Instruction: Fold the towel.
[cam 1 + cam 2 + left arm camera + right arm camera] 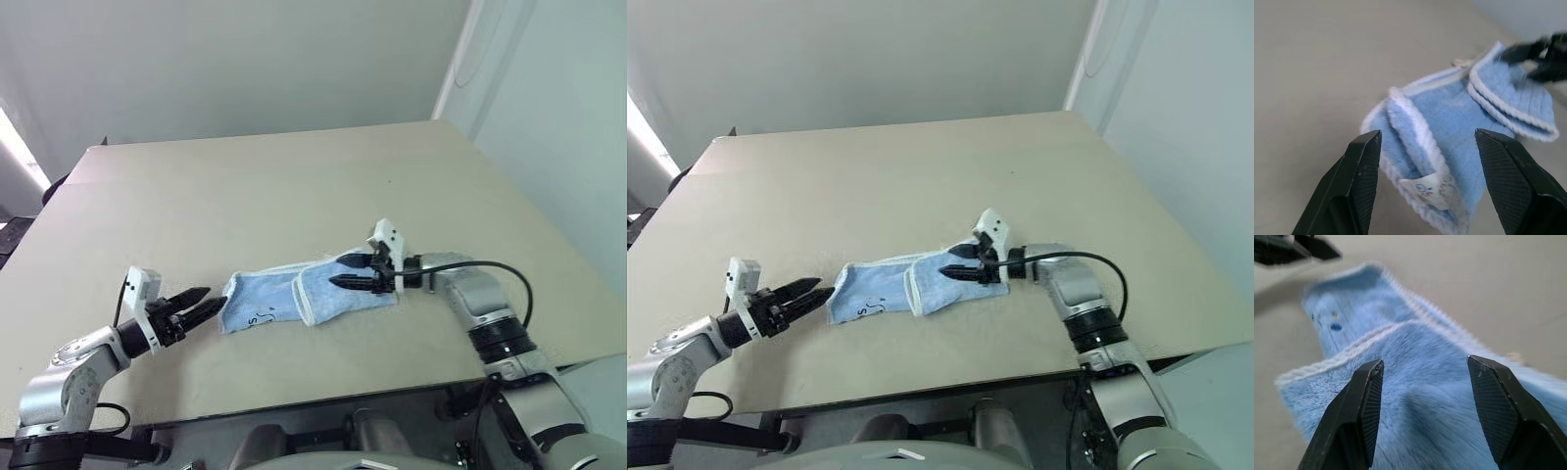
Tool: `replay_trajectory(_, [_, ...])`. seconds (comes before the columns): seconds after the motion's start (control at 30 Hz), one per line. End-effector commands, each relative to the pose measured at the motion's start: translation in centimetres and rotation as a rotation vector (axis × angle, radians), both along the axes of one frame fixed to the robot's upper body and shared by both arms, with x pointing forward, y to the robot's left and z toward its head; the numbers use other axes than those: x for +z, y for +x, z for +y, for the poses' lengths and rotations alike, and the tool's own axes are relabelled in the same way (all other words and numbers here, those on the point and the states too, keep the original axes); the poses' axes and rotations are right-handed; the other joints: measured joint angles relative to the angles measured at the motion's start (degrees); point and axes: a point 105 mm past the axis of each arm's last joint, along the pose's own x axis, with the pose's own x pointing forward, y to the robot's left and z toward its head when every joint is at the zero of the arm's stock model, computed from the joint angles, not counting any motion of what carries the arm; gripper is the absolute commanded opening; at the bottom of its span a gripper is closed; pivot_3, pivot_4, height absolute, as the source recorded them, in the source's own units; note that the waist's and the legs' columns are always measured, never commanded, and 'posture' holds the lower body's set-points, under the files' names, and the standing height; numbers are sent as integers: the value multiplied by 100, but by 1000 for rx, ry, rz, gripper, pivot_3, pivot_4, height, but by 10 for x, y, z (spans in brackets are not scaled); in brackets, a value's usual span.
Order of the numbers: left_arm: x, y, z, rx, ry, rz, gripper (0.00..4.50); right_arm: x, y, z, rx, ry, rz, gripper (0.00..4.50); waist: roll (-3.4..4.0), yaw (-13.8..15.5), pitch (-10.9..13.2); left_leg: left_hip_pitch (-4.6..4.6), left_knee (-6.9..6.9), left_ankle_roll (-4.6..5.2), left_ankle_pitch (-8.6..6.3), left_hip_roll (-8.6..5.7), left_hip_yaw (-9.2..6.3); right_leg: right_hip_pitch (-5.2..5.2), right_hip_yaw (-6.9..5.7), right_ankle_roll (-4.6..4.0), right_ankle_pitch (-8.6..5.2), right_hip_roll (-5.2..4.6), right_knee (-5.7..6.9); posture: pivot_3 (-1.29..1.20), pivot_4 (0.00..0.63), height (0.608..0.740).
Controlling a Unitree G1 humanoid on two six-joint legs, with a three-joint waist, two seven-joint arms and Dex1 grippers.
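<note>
Two open tools (201,307) (355,271), folded towel (294,294) between

light-blue towel (294,297) edged white, beige table (245,196), black claw fingers (1361,181)

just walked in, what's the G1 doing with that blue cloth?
It's folding a small towel on the table. The towel lies partly folded, its right end doubled over onto the middle. The right claw is open over that folded flap, gripping nothing. The left claw is also open, pointing at the towel's left end, where the tag is, and not holding it. The left end isn't folded over yet.
</note>
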Motion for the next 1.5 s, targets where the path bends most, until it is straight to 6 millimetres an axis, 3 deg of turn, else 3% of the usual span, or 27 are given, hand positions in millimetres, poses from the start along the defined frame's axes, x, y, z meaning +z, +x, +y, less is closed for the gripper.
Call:
replay_trajectory(0.03, [1, 1, 3, 6, 47, 30, 3221, -15, 13, 4, -49, -93, -68, 2834, 0, 3, 0, -2, 0, 0, 0, -1, 0, 0, 0, -1, 0, -1, 0, 0, 0, 740])
replay_trajectory(0.13, [-15, 4, -1, 42, 56, 96, 3221, -23, 19, 5, -79, -123, -90, 2834, -6, -3, -5, 3, 1, -3, 1, -5, 0, 5, 1, -4, 0, -4, -2, 0, 0, 740])
replay_trajectory(0.3, [-20, 12, -24, 37, -80, 196, 3221, -11, 26, 9, -110, -57, -97, 2834, -30, -3, -20, 12, 4, -19, 10, -2, -5, 13, 1, -22, 12, 0, 2, 0, 0, 740])
replay_trajectory(0.37, [-32, 12, -32, 19, -45, 271, 3221, -7, 28, 10, -126, -49, -100, 2834, -30, 4, -21, 15, 4, -27, 15, -2, -6, 13, 1, -24, 13, 1, 8, 0, 0, 740])
replay_trajectory(0.57, [-49, 7, -55, -44, -57, 447, 3221, -7, 28, 7, -138, -91, -128, 2834, 10, 38, -48, 25, 7, -34, 20, -4, -12, 32, -1, -14, 3, 4, 9, 0, 0, 740])
replay_trajectory(0.8, [-53, 6, -67, -85, -66, 510, 3221, 17, 35, 9, -188, -21, -155, 2834, 46, 61, -61, 55, 7, -33, 20, -35, -21, 75, -1, 5, -13, -16, 4, 0, 0, 740])
replay_trajectory(0.93, [-49, 8, -67, -90, -69, 504, 2322, 36, 34, 11, -189, 44, -160, 2879, 47, 54, -61, 64, 4, -28, 17, -41, -27, 87, -2, 20, -22, -23, -2, 0, 0, 740])
replay_trajectory(1.13, [-40, 10, -57, -66, -79, 492, 184, 58, 32, 8, -185, 133, -164, 2879, 45, 31, -61, 28, 0, -20, 12, -44, -29, 47, -2, 41, -15, -26, -1, 0, 0, 740])
replay_trajectory(1.27, [-30, 14, -45, -23, -94, 465, 39, 60, 35, 0, -216, 136, -161, 2879, 45, 19, -60, 0, -4, -21, 13, -43, -30, 9, -1, 21, -1, -29, 2, 0, 0, 740])
replay_trajectory(1.5, [-13, 14, -3, 105, -38, 448, 39, 67, 34, -12, -243, 201, -113, 2879, 38, -36, -55, 0, -6, -22, 12, -37, -30, 6, -1, 21, -2, -26, 2, 0, 0, 740])
